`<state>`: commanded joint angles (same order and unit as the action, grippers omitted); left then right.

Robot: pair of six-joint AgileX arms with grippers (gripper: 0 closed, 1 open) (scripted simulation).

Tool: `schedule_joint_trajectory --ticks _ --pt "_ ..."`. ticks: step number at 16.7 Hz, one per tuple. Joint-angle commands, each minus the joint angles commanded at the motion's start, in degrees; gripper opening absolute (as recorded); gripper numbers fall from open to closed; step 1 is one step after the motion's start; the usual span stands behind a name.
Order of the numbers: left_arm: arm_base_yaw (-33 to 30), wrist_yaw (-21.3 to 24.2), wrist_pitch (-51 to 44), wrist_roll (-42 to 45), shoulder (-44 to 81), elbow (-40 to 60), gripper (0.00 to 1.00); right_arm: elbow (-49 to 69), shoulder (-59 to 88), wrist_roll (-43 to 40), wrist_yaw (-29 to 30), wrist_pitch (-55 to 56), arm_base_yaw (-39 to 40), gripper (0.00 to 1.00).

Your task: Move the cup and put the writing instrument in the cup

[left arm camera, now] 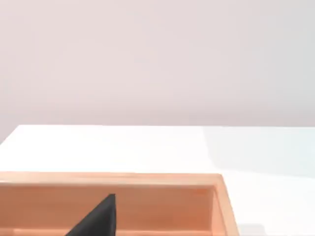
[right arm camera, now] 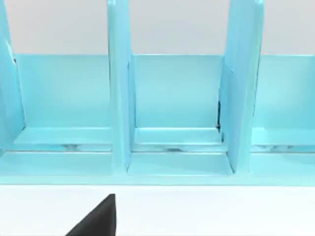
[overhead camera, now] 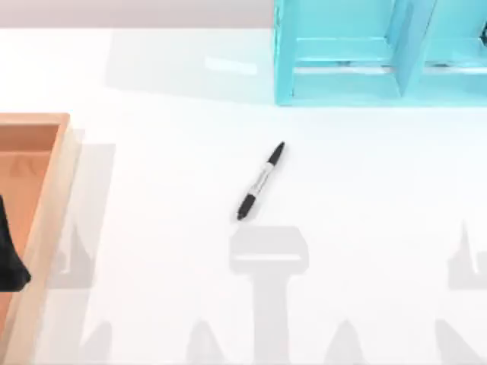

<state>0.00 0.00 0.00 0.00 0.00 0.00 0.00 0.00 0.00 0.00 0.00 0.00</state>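
Marker (overhead camera: 261, 182) mid-table, far from left gripper (overhead camera: 11, 262)

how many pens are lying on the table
1: a slim black marker pen with a pale grey middle, lying diagonally near the white table's centre. Others may be hidden.

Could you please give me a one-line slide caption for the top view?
Black marker lying diagonally mid-table, wooden tray at left edge, light-blue shelf rack at rear right.
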Motion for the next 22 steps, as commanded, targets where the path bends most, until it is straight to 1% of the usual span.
schedule_joint_trajectory --ticks 4,6,8,12,18,22 --pt "0.39 -0.09 -1.31 0.4 1.26 1.66 1.0 0.0 0.0 0.0 0.0 0.0 0.0 1.0" --pt "1.21 -0.15 -4.73 1.27 4.85 5.6 1.0 0.0 0.0 0.0 0.0 0.0 0.0 1.0" --pt "2.19 -0.14 -10.15 2.43 10.8 11.67 1.0 0.0 0.0 0.0 0.0 0.0 0.0 1.0" --pt "4.13 -0.01 -24.51 4.83 29.66 28.25 1.0 0.0 0.0 0.0 0.0 0.0 0.0 1.0" --pt "7.04 0.03 -47.38 8.0 66.6 52.59 1.0 0.0 0.0 0.0 0.0 0.0 0.0 1.0" --pt "9.03 -0.01 -60.0 10.27 84.76 66.86 1.0 0.0 0.0 0.0 0.0 0.0 0.0 1.0"
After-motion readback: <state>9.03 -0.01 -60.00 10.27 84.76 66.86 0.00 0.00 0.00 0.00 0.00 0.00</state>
